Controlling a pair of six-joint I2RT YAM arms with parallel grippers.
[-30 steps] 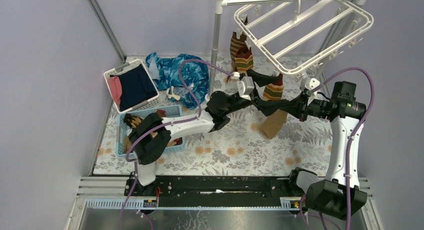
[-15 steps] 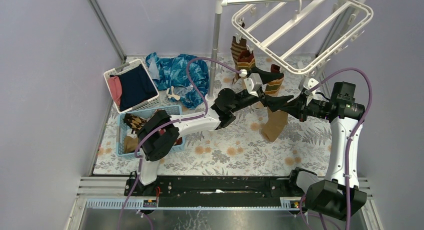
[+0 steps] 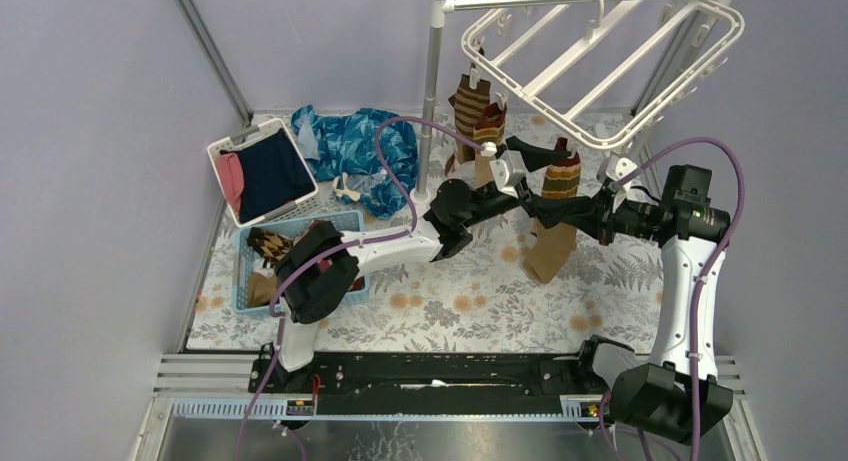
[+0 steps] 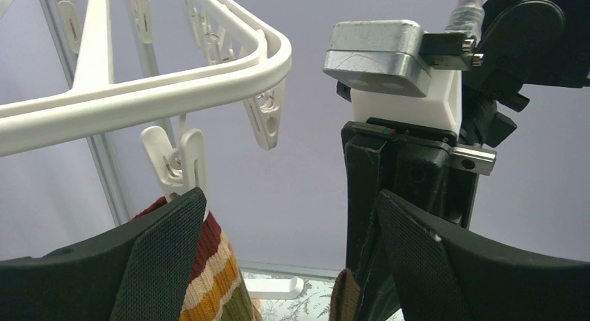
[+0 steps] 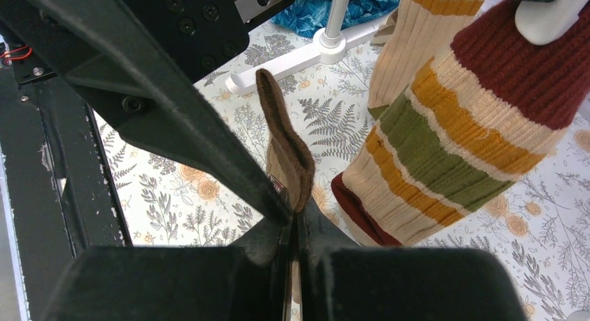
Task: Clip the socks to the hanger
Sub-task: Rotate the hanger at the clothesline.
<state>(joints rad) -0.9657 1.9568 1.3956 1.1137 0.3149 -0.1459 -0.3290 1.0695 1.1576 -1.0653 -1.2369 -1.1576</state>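
The white hanger [image 3: 600, 61] [image 4: 174, 91] hangs tilted from the rack bar at the back right. Three striped socks [image 3: 470, 106] dangle from its clips. A red, yellow and green banded sock [image 3: 562, 176] [image 4: 209, 265] [image 5: 452, 147] hangs from a white clip [image 4: 177, 161]. My left gripper [image 3: 540, 159] [image 4: 289, 196] is open beside that sock, its left finger in front of it, with nothing between the jaws. My right gripper [image 3: 563, 217] [image 5: 296, 220] is shut on a brown-tan sock [image 3: 548, 249] [image 5: 285, 154], which hangs below it. The two grippers nearly touch.
The grey-white rack pole [image 3: 432, 91] stands just left of the hanging socks, its foot [image 5: 306, 63] on the flowered cloth. A blue basket [image 3: 345, 221] holds more socks. Behind it are a white bin [image 3: 225, 146] of navy and pink clothes and a blue patterned cloth [image 3: 355, 146].
The hanger has turned a little. My open left gripper has moved right and slightly up, and the banded sock now shows beside it. The right arm has hardly moved.
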